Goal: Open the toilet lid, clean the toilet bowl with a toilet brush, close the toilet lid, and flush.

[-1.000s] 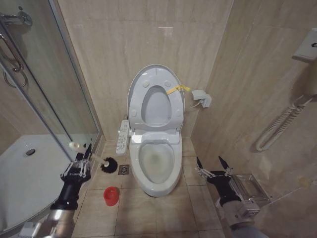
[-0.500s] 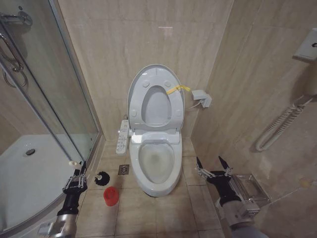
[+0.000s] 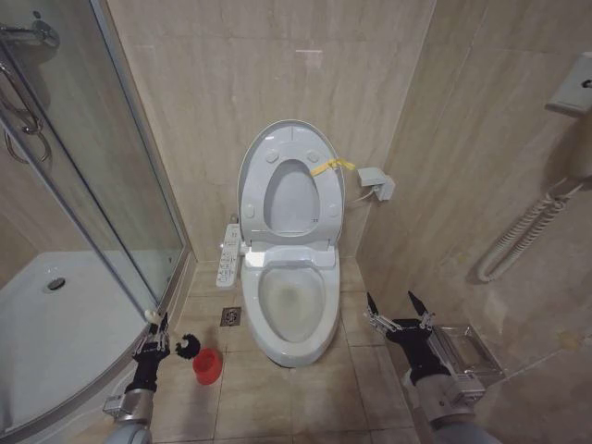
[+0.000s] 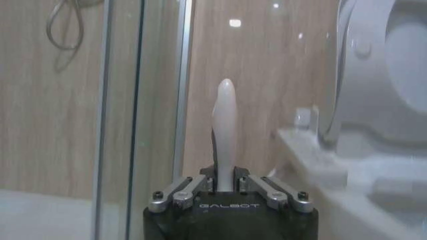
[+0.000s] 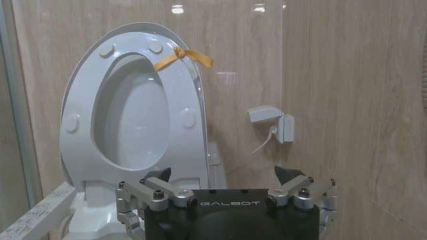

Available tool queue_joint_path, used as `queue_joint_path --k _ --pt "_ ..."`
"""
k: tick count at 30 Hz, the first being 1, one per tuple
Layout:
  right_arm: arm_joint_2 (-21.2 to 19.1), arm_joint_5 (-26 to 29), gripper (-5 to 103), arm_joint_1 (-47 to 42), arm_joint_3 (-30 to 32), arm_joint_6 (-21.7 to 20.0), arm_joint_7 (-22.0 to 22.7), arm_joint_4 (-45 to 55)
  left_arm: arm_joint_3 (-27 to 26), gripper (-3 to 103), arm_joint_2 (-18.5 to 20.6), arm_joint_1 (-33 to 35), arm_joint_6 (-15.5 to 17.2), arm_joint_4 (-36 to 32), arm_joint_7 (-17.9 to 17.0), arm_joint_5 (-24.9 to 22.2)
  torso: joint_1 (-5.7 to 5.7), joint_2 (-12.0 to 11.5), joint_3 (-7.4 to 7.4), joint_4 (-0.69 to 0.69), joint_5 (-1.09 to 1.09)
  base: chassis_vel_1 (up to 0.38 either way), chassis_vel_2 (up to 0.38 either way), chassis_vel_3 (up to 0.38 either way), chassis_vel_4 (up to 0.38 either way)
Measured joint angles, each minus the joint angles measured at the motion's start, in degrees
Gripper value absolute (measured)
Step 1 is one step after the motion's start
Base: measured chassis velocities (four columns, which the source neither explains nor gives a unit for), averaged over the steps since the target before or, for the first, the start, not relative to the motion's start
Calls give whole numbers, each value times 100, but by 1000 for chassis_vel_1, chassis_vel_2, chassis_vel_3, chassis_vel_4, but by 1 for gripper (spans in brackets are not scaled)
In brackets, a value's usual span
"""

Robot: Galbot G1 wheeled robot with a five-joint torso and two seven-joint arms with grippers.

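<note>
The toilet lid (image 3: 289, 139) stands upright against the wall with the seat ring raised against it and a yellow strap (image 3: 332, 166) at its edge. Below it the toilet bowl (image 3: 294, 305) is uncovered. Low at the left, my left gripper (image 3: 152, 346) is shut on the white handle of the toilet brush (image 3: 188, 347); its black head hangs just left of the red holder cup (image 3: 207, 366). In the left wrist view the handle (image 4: 224, 135) rises from between the shut fingers of the left gripper (image 4: 225, 182). My right gripper (image 3: 398, 310) stands open to the right of the bowl, facing the lid (image 5: 133, 105).
A glass shower enclosure (image 3: 102, 213) closes off the left side, close to my left arm. The white control panel (image 3: 228, 254) and a floor drain (image 3: 231, 316) lie left of the bowl. A wire rack (image 3: 464, 356) and a coiled cord (image 3: 518, 240) are on the right wall.
My left gripper has come down and back toward me with the brush. The black head moved from near the floor drain to just beside the red cup. The right arm stayed still.
</note>
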Motion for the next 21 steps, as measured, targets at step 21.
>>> queue_joint_path --k 21 --pt "0 0 100 0 0 0 0 0 591 16 180 -910 -540 1716 738 -492 0 0 0 -1 1 0 0 0 0"
